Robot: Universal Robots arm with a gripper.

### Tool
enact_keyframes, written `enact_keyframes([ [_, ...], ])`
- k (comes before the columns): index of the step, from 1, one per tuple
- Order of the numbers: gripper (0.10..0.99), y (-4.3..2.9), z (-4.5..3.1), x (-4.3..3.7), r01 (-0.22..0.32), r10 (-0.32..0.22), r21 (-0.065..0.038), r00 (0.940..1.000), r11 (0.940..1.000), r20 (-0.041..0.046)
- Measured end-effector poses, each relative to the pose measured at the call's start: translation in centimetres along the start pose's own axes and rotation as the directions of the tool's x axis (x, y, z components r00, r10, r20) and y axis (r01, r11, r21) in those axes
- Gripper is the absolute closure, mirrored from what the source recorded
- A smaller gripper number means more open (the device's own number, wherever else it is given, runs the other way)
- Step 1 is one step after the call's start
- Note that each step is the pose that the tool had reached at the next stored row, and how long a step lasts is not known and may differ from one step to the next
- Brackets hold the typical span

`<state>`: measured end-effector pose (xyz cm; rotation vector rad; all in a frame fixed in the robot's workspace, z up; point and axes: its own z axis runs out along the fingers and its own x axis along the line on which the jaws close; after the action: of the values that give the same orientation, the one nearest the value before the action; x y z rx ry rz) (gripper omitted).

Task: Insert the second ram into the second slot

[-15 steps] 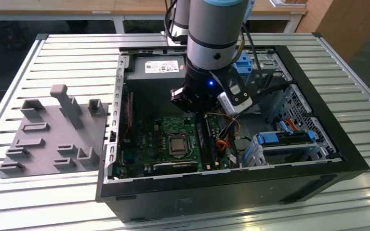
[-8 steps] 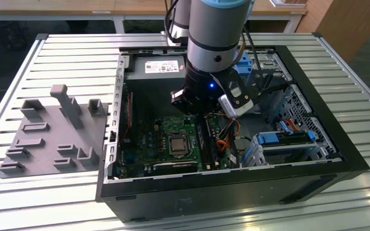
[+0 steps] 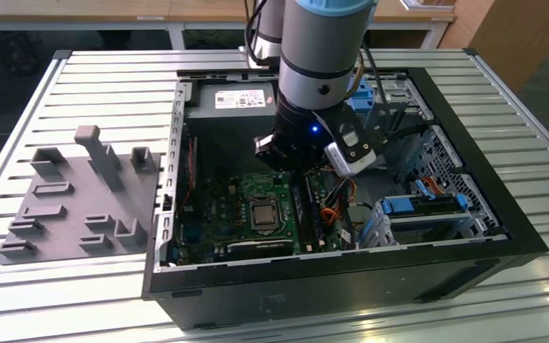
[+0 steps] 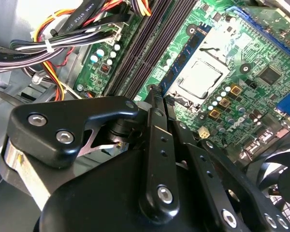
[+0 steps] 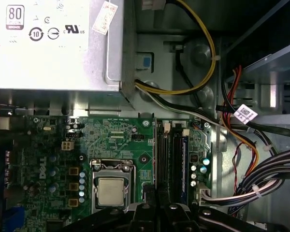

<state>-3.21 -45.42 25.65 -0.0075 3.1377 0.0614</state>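
Arm upright, gripper [image 3: 299,166] low over the motherboard [image 3: 255,207] — jaws shut, whether on anything untellable, blue second ram [image 4: 186,57] seated beside the processor socket [image 4: 199,79].

A ribbed metal table [image 3: 83,78] of pale slats filled most of the exterior view. Behind it stood a light wooden bench [image 3: 74,14] with white legs, and a brown wooden panel [image 3: 522,36] stood at the exterior view's right.

One arm [image 3: 317,64]. One open case [image 3: 465,93] on one slatted tabletop [image 3: 94,93]. One grey fixture [image 3: 74,200] beside it. One motherboard [image 5: 116,140] carrying one processor [image 5: 110,191]. One power supply [image 5: 48,43]. One fan [image 4: 278,169].
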Motion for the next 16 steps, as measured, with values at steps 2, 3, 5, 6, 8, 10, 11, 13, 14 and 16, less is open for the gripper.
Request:
enact_keyframes([
  [2, 0.949, -0.01, 0.15, 0.0, -0.002, 0.002, 0.0, 1.0, 1.0, 0.0],
  [3, 0.949, -0.01, 0.27, -0.01, -0.004, 0.004, 0.0, 1.0, 1.0, 0.0001],
  [5, 0.949, -0.02, 0.49, -0.01, -0.005, 0.005, -0.001, 1.0, 1.0, 0.0002],
  [6, 0.949, -0.02, 0.59, -0.01, -0.005, 0.005, -0.001, 1.0, 1.0, 0.0002],
  [8, 0.949, -0.03, 0.79, -0.01, -0.005, 0.005, -0.002, 1.0, 1.0, 0.0002],
  [10, 0.949, -0.04, 0.94, -0.01, -0.004, 0.004, -0.002, 1.0, 1.0, 0.0],
  [11, 0.949, -0.05, 0.99, -0.01, -0.003, 0.003, -0.001, 1.0, 1.0, -0.0001],
  [13, 0.949, -0.05, 1.05, -0.01, -0.003, 0.003, -0.001, 1.0, 1.0, -0.0001],
  [14, 0.949, -0.05, 1.06, -0.01, -0.003, 0.003, -0.001, 1.0, 1.0, -0.0001],
  [16, 0.949, -0.05, 1.09, -0.01, -0.003, 0.003, -0.002, 1.0, 1.0, -0.0001],
])
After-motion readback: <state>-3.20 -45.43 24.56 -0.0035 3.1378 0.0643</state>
